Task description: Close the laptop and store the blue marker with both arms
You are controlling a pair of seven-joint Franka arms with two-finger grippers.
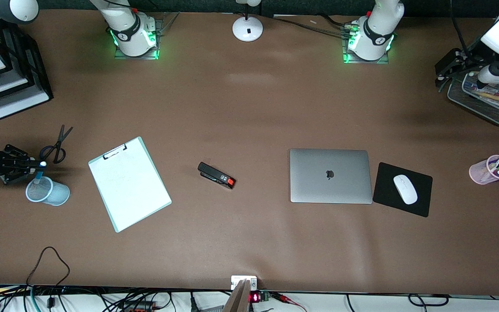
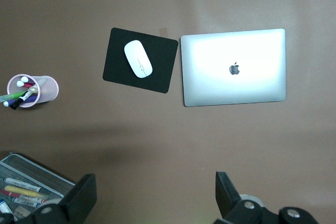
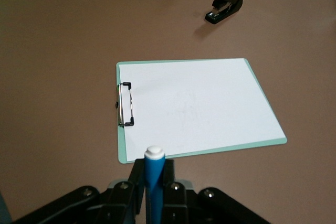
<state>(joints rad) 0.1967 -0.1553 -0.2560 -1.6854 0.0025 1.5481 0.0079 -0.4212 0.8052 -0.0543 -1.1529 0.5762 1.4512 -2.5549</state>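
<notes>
1. Right tool (image 1: 37,167) sits at the right arm's end of the worktop (image 1: 249,108), over the pale blue mesh cup (image 1: 48,191). We see its fingers (image 3: 137,182) clamped on the blue marker (image 3: 154,179); the marker's lower end dips toward the cup mouth.
2. Scissors (image 1: 56,145) lie just beside that tool, farther from the front camera than the cup.
3. Clipboard (image 1: 129,183) with white paper lies flat, near the cup, toward the centre.
4. Black stapler (image 1: 216,175) with a red end lies between the clipboard and the laptop, apart from both.
5. Laptop (image 1: 330,176) is shut, lid down flat, apple logo up.
6. Black mouse pad (image 1: 403,189) lies just beside the laptop, toward the left arm's end, with a white mouse (image 1: 405,189) on it.
7. Pink pen cup (image 1: 490,170) stands well apart from the pad, holding several pens.
8. Left tool (image 1: 444,69) hangs over the edge of the mesh tray (image 1: 483,106); we read its fingers (image 2: 79,200) as spread wide, gripping nothing.
</notes>
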